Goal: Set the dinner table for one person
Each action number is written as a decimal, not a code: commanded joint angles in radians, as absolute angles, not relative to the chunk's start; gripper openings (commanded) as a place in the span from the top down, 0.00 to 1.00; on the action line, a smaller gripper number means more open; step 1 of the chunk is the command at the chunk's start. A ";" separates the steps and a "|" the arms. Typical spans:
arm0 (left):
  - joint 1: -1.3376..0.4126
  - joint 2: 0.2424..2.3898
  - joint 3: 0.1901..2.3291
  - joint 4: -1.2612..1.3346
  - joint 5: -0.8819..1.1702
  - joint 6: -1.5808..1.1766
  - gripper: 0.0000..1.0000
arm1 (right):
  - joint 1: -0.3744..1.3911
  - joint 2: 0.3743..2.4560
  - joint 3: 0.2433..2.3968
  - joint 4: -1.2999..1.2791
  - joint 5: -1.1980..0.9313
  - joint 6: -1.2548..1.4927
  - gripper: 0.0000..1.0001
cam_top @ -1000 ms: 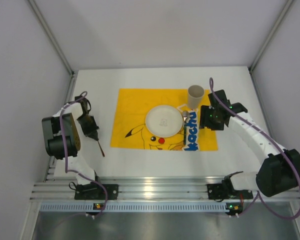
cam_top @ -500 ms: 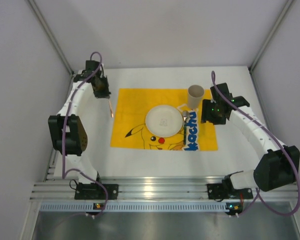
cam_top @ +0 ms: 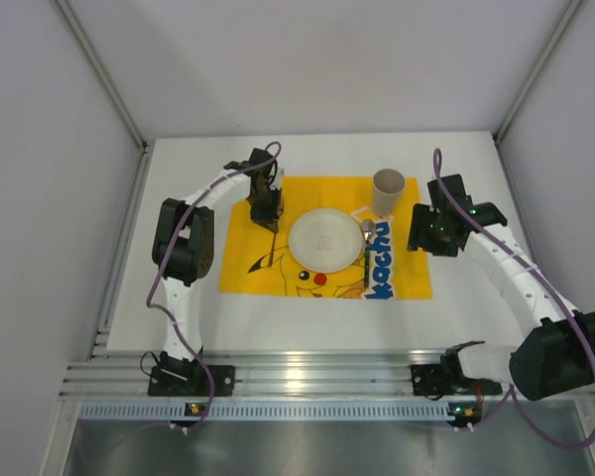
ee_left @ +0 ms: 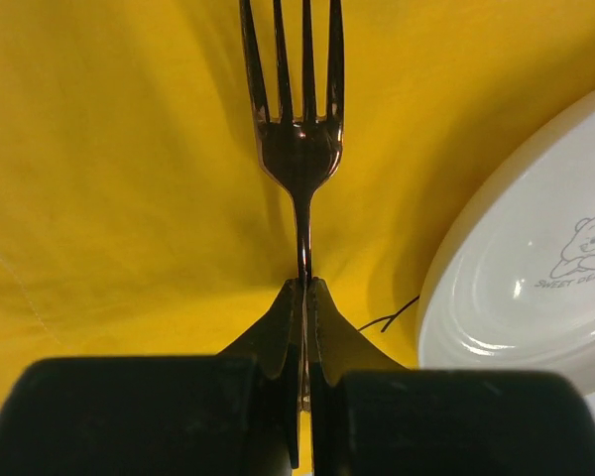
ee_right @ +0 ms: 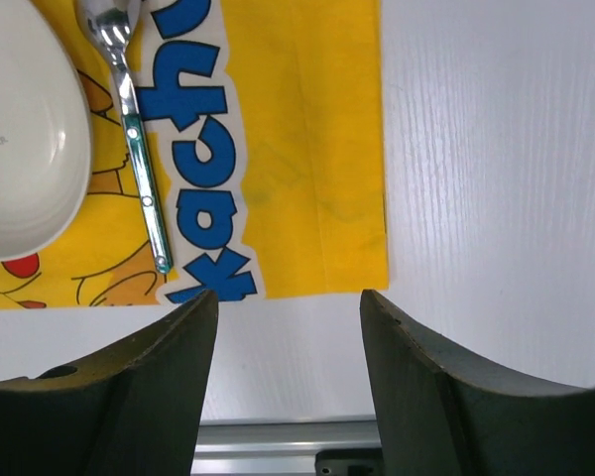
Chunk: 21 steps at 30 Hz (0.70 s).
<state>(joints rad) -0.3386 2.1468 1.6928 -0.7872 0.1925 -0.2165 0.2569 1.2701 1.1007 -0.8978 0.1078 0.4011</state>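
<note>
The dinner table (cam_top: pixel 456 317) is spread beneath both grippers, covered in part by a yellow mat (cam_top: pixel 409 273). A plate (ee_left: pixel 535 288) is seen just right of the left gripper (ee_left: pixel 304 290). That gripper is clamped on a fork (ee_left: pixel 297 149), pointed forward and perhaps touching the mat. A cup (cam_top: pixel 388 190) and a utensil (ee_right: pixel 142 169) are placed ahead-left of the right gripper (ee_right: pixel 288 317), whose jaws are held apart.

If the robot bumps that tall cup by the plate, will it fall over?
Maybe, if hit near its rim: the cup stands upright and looks taller than wide, so it could tip. Once down, its round wall would likely let it roll. Its weight cannot be told from here.
</note>
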 commanded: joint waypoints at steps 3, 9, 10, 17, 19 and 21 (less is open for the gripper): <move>-0.342 2.109 1.660 -0.782 0.196 -0.229 1.00 | 0.230 1.212 1.055 -0.916 0.129 0.426 0.40; -0.362 2.042 1.544 -0.767 0.213 -0.305 1.00 | 0.224 1.221 1.065 -0.911 0.135 0.420 0.40; -0.365 2.027 1.520 -0.756 0.212 -0.323 1.00 | 0.222 1.227 1.065 -0.911 0.135 0.419 0.40; -0.373 1.963 1.402 -0.713 0.190 -0.373 1.00 | 0.221 1.241 1.072 -0.899 0.123 0.413 0.40; -0.374 1.954 1.394 -0.698 0.190 -0.380 1.00 | 0.218 1.241 1.075 -0.900 0.123 0.405 0.40; -0.376 1.947 1.397 -0.696 0.175 -0.388 1.00 | 0.215 1.239 1.074 -0.900 0.124 0.399 0.40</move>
<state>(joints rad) -0.3714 1.9972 1.4075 -0.7296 0.1940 -0.3607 0.2337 1.2392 1.0531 -0.9127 0.1123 0.4110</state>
